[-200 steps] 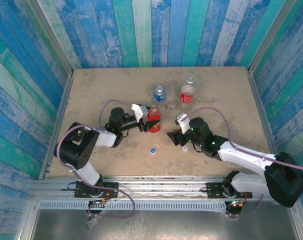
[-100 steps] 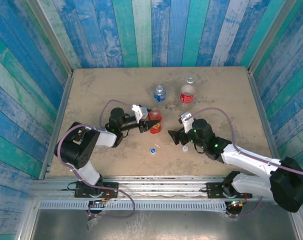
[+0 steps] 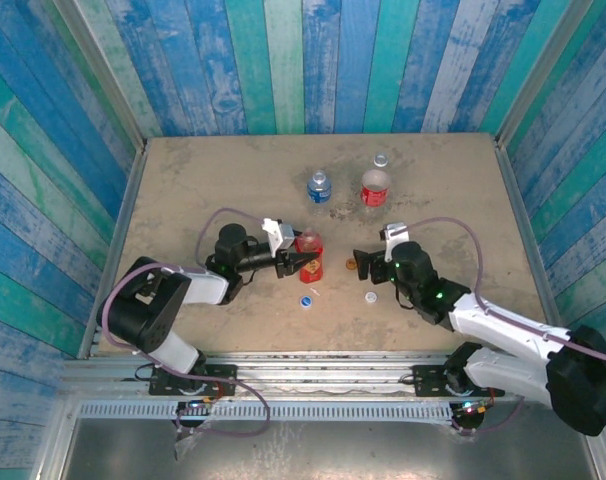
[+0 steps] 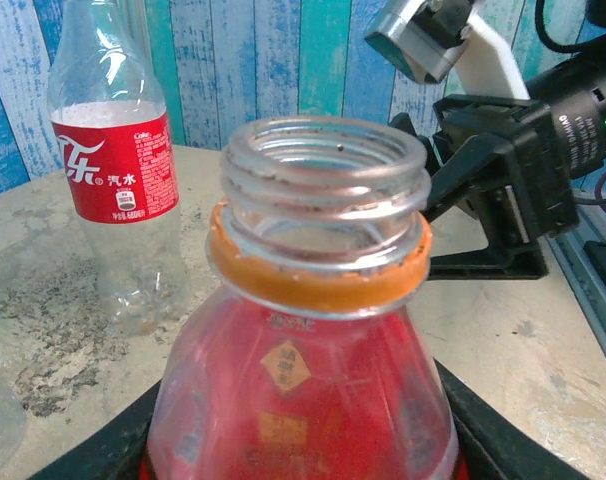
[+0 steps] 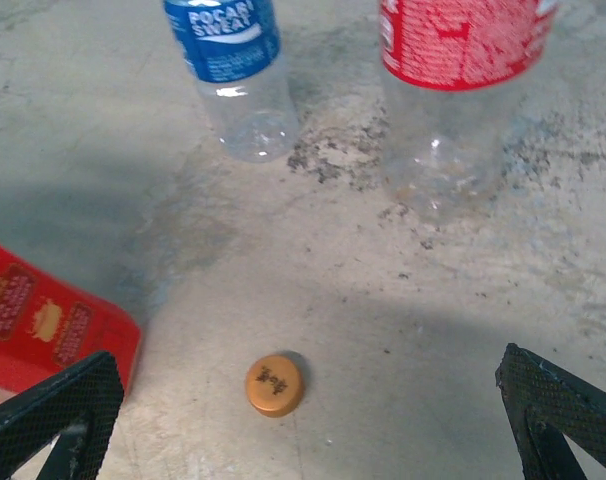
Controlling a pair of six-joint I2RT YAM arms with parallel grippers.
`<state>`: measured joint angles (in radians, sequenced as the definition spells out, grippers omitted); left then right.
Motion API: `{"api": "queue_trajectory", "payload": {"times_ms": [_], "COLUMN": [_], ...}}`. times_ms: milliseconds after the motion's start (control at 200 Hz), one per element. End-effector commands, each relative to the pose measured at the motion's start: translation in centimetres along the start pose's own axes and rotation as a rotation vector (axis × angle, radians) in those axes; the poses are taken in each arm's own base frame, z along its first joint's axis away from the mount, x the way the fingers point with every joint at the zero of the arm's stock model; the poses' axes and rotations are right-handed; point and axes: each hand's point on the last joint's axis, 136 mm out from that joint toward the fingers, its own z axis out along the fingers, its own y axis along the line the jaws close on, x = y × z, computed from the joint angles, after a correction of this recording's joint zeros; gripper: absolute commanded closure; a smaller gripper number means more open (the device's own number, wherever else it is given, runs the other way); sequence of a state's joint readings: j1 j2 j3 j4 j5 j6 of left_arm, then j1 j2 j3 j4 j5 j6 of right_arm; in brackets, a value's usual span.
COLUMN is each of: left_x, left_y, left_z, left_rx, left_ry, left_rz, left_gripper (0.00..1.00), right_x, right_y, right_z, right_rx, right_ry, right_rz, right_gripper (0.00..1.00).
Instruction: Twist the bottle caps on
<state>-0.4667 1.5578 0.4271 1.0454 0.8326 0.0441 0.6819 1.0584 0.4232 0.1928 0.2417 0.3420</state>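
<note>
Caps lie loose on the table [image 3: 203, 190]. The orange cap [image 5: 274, 385] is at 3 o'clock from the red bottle [image 4: 303, 390], just ahead of the right gripper [image 3: 363, 263], whose fingers are spread wide. The blue cap [image 3: 306, 299] is at 6 and the white cap [image 3: 370, 296] at 4. The left gripper [image 3: 297, 261] pinches the open red bottle, which stands upright. The blue-label bottle [image 3: 319, 187] and red-label bottle [image 3: 374, 187] stand at 12 and 1.

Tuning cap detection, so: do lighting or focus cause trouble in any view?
Top external: even light, sharp, but the blue cap and white cap are tiny. Right wrist: soft shadows cross the table, yet the orange cap reads sharp. Left wrist: the red bottle looms close, its open neck in focus, with faint glare on the plastic.
</note>
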Motion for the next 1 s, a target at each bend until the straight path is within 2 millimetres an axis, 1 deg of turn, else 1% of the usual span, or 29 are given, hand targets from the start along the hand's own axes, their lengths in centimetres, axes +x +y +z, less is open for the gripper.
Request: {"api": "queue_trajectory", "payload": {"times_ms": [0,85,175,220,315,385,431,496,561,706,851,881,996], "left_x": [-0.1,-0.1,0.1,0.3,0.7,0.8,0.8,0.9,1.0,1.2,1.0,1.0,0.8], "left_y": [-0.4,-0.4,-0.3,-0.2,-0.1,0.0,0.0,-0.1,-0.1,0.0,-0.1,-0.1,-0.3], "left_z": [0.0,0.0,0.1,0.1,0.3,0.2,0.3,0.4,0.4,0.4,0.4,0.4,0.4], "left_rx": [0.015,0.009,0.005,0.004,-0.004,-0.008,-0.007,-0.001,-0.001,-0.004,-0.001,0.000,0.004], "left_ry": [0.012,0.010,0.014,0.016,0.031,0.027,0.022,0.022,0.027,0.033,0.032,0.033,0.038], "left_rz": [-0.017,-0.006,-0.006,-0.004,-0.001,0.000,-0.002,-0.004,-0.005,-0.002,0.000,0.000,0.005], "left_gripper": [0.46,0.45,0.45,0.45,0.44,0.44,0.44,0.44,0.44,0.43,0.43,0.43,0.43], "right_x": [1.0,1.7,2.5,2.7,3.4,4.0,4.5,5.3,5.9,7.2,8.0,8.1,8.2], "right_y": [-0.4,-0.5,-0.5,-0.4,0.2,0.8,1.3,1.7,1.9,2.0,2.1,2.2,2.3], "right_z": [0.6,1.4,2.4,2.8,4.0,5.0,5.6,6.4,7.0,7.8,8.4,8.5,8.7], "right_rx": [-0.002,0.030,0.068,0.085,0.105,0.104,0.095,0.088,0.085,0.082,0.081,0.077,0.075], "right_ry": [0.059,0.147,0.235,0.252,0.308,0.344,0.373,0.405,0.433,0.483,0.508,0.512,0.519], "right_rz": [0.045,0.016,-0.024,-0.036,-0.076,-0.101,-0.115,-0.117,-0.120,-0.125,-0.123,-0.122,-0.120], "right_gripper": [0.00,0.01,0.16,0.17,0.29,0.30,0.32,0.38,0.40,0.49,0.55,0.58,0.59]}}
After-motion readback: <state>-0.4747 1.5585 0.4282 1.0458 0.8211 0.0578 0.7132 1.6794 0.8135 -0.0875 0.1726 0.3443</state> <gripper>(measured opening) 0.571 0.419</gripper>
